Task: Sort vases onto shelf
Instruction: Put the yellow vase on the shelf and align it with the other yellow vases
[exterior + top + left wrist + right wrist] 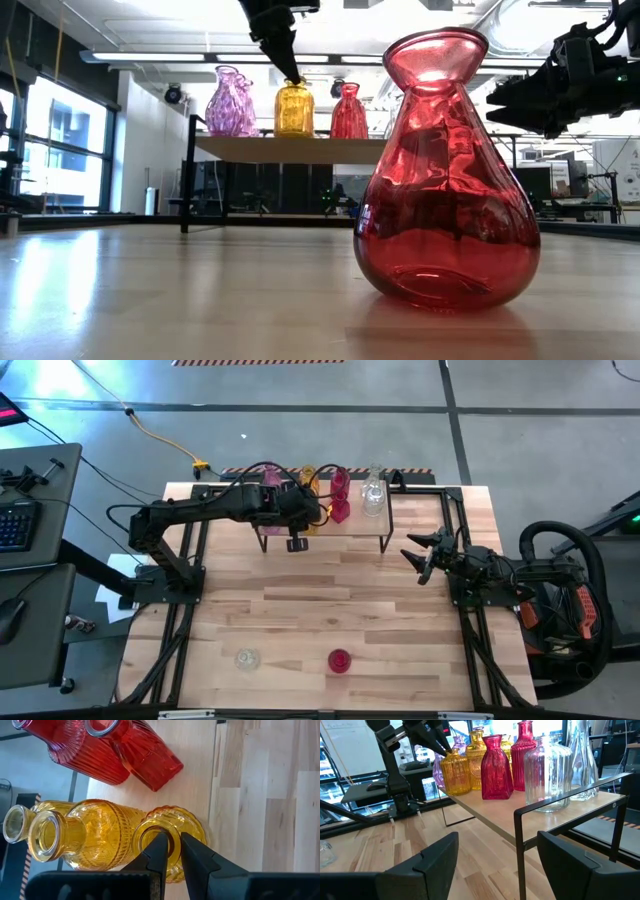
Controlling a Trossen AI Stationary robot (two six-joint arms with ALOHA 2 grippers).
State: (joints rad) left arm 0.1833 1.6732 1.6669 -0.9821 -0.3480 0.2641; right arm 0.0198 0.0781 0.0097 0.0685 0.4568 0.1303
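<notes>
The shelf stands at the table's far edge and carries several vases in pink, amber, red and clear. My left gripper reaches down over the shelf's left part, shut on an amber vase that stands upright on the wooden top beside two other amber vases. My right gripper hovers open to the right of the shelf, touching nothing. A red vase and a clear vase stand on their bases near the table's near edge. My left gripper holds the amber vase by the rim of its mouth. One finger is inside the mouth and the other is outside, with the rim pinched between them. The fingers come from above, pointing down. The vase stands upright with its base on the shelf.
Two red vases stand just to the right of the amber ones, and the clear vases stand at the shelf's right end. The pink vase is at the left end. Bare tabletop lies between the shelf and the two near vases.
</notes>
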